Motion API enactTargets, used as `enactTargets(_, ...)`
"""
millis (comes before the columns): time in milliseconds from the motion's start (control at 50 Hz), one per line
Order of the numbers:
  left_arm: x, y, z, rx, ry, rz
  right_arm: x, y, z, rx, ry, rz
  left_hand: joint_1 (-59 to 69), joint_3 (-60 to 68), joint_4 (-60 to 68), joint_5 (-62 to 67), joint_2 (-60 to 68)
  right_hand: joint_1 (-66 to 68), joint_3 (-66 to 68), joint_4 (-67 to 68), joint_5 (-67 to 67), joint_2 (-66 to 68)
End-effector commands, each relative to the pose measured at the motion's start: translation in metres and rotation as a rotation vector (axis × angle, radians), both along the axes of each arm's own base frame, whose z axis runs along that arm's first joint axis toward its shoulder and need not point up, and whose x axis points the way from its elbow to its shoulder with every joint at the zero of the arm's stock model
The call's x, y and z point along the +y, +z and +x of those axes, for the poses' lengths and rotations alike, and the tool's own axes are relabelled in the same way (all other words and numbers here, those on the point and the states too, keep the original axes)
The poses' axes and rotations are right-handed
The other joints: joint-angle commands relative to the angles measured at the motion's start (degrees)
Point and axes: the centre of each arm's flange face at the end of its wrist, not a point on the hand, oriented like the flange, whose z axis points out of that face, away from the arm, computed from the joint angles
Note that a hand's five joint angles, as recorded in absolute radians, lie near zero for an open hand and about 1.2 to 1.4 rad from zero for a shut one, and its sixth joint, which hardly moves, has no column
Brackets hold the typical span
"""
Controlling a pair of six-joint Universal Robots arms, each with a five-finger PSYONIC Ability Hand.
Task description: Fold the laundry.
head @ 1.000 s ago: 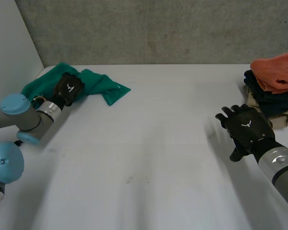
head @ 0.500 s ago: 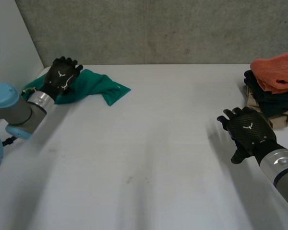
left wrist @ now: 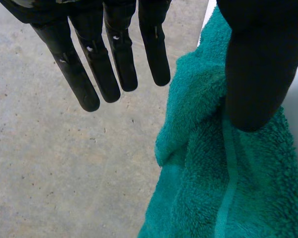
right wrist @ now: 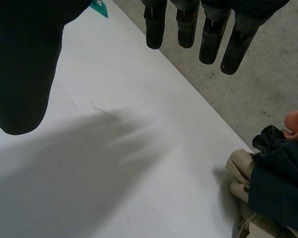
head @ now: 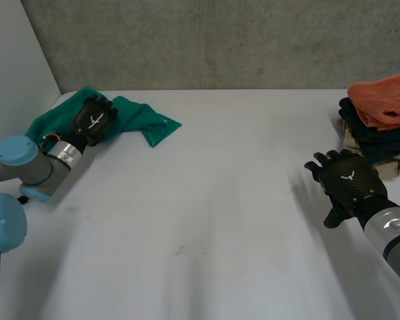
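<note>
Task cloth: a crumpled teal-green terry towel [head: 147, 121] lay at the far left corner of the white counter [head: 207, 200].
Left robot hand [head: 93, 120]: released, fingers straight, over the towel's left part.
Left wrist view: the thumb sat over the towel's woven stripe, and the fingers reached past its edge.
Right robot hand [head: 347, 183]: released, fingers spread, above the bare counter at the near right.
Right edge: a folded orange towel [head: 387, 100] topped dark navy cloths [head: 377, 137].
Right wrist view: a beige cloth [right wrist: 243, 173] lay beneath the navy.
Open room: the middle of the counter.
</note>
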Motion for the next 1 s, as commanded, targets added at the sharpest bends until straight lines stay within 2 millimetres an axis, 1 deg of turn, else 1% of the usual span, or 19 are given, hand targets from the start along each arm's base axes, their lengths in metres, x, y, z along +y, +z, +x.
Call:
enactTargets(20, -0.001, -0.003, -0.003, -0.022, -0.033, -0.025, -0.001, 0.000, -0.001, 0.000, -0.006, -0.001, 13.6, 13.7, 13.7, 13.9, 13.7, -1.7, -2.3, -3.5, -3.7, -2.6)
enactTargets(160, -0.002, -0.007, -0.003, -0.031, -0.042, -0.035, -0.001, 0.000, -0.001, 0.000, -0.004, 0.002, 20.5, 20.6, 20.6, 20.8, 20.6, -1.7, -2.3, -3.5, -3.7, -2.6)
enactTargets(240, 0.000, -0.009, -0.005, -0.044, -0.066, -0.038, -0.001, 0.000, -0.001, 0.000, -0.004, 0.001, 27.7, 27.9, 27.8, 28.0, 27.8, -1.7, -2.3, -3.5, -3.7, -2.6)
enactTargets(260, 0.000, -0.009, -0.005, -0.047, -0.068, -0.040, -0.001, -0.001, -0.001, 0.000, -0.004, 0.002, 33.4, 33.6, 33.5, 33.7, 33.5, -1.7, -2.3, -3.5, -3.7, -2.6)
enactTargets(320, 0.000, -0.009, -0.005, -0.047, -0.069, -0.040, -0.001, -0.001, -0.001, 0.000, -0.004, 0.002, 44.0, 44.1, 44.1, 44.3, 44.1, -1.7, -2.3, -3.5, -3.7, -2.6)
enactTargets(500, 0.005, -0.012, -0.004, -0.058, -0.071, -0.018, -0.001, -0.001, -0.001, 0.000, -0.004, 0.004, 44.0, 44.2, 44.2, 44.4, 44.1, -1.7, -2.3, -3.5, -3.7, -2.6)
enactTargets(560, 0.007, 0.001, -0.005, -0.059, -0.072, -0.025, -0.001, -0.001, -0.001, 0.000, -0.004, 0.004, 44.0, 44.2, 44.2, 44.4, 44.1, -1.7, -2.3, -3.5, -3.7, -2.6)
enactTargets(580, 0.010, 0.012, -0.005, -0.059, -0.072, -0.028, -0.001, -0.001, -0.001, 0.000, -0.004, 0.004, 44.0, 44.2, 44.2, 44.4, 44.1, -1.7, -2.3, -3.5, -3.7, -2.6)
enactTargets(640, 0.016, 0.028, -0.005, -0.055, -0.073, -0.025, -0.001, 0.000, -0.002, 0.000, -0.007, 0.002, 44.0, 44.2, 44.2, 44.4, 44.1, -1.7, -2.3, -3.5, -3.7, -2.6)
enactTargets(660, 0.019, 0.041, -0.005, -0.051, -0.074, -0.035, -0.001, 0.000, -0.002, 0.000, -0.007, 0.002, 44.0, 44.2, 44.2, 44.4, 44.1, -1.7, -2.3, -3.5, -3.7, -2.6)
enactTargets(680, 0.021, 0.049, -0.006, -0.049, -0.075, -0.040, -0.001, 0.000, -0.002, 0.000, -0.007, 0.000, 44.0, 44.2, 44.2, 44.4, 44.1, -1.7, -2.3, -3.5, -3.7, -2.6)
enactTargets(740, 0.027, 0.064, -0.004, -0.033, -0.081, -0.038, 0.000, 0.001, -0.002, 0.000, -0.006, 0.001, 44.0, 44.2, 44.2, 44.4, 44.1, -1.7, -2.3, -3.5, -3.7, -2.6)
enactTargets(780, 0.028, 0.061, -0.005, -0.023, -0.090, -0.029, 0.000, 0.001, -0.002, 0.000, -0.006, 0.000, 44.0, 44.2, 44.2, 44.4, 44.1, -1.7, -2.3, -3.5, -3.7, -2.6)
enactTargets(860, 0.027, 0.039, -0.005, -0.023, -0.101, -0.002, 0.000, 0.000, -0.002, 0.000, -0.006, 0.004, 44.0, 44.2, 44.2, 44.4, 44.1, -1.7, -2.3, -3.5, -3.7, -2.6)
enactTargets(880, 0.025, 0.030, -0.004, -0.021, -0.097, 0.008, 0.000, 0.000, -0.002, 0.000, -0.006, 0.004, 38.9, 39.0, 39.0, 39.2, 39.0, -1.7, -2.3, -3.5, -3.7, -2.6)
enactTargets(920, 0.021, 0.024, -0.002, -0.020, -0.088, 0.011, 0.000, 0.000, -0.002, 0.000, -0.006, 0.005, 27.6, 27.8, 27.8, 27.9, 27.7, -1.7, -2.3, -3.5, -3.7, -2.6)
enactTargets(940, 0.020, 0.021, 0.000, -0.019, -0.082, 0.014, 0.000, 0.000, -0.002, 0.000, -0.006, 0.005, 20.2, 20.4, 20.4, 20.6, 20.3, -1.7, -2.3, -3.5, -3.7, -2.6)
enactTargets(960, 0.016, 0.015, 0.006, -0.015, -0.060, 0.024, 0.001, 0.000, -0.002, 0.000, -0.007, 0.007, 7.8, 8.0, 8.0, 8.2, 7.9, -1.7, -2.3, -3.5, -3.7, -2.6)
enactTargets(1000, 0.014, 0.010, 0.009, -0.013, -0.045, 0.028, 0.001, 0.000, -0.002, 0.000, -0.007, 0.007, 0.7, 0.8, 0.8, 1.0, 0.8, -1.7, -2.3, -3.5, -3.7, -2.6)
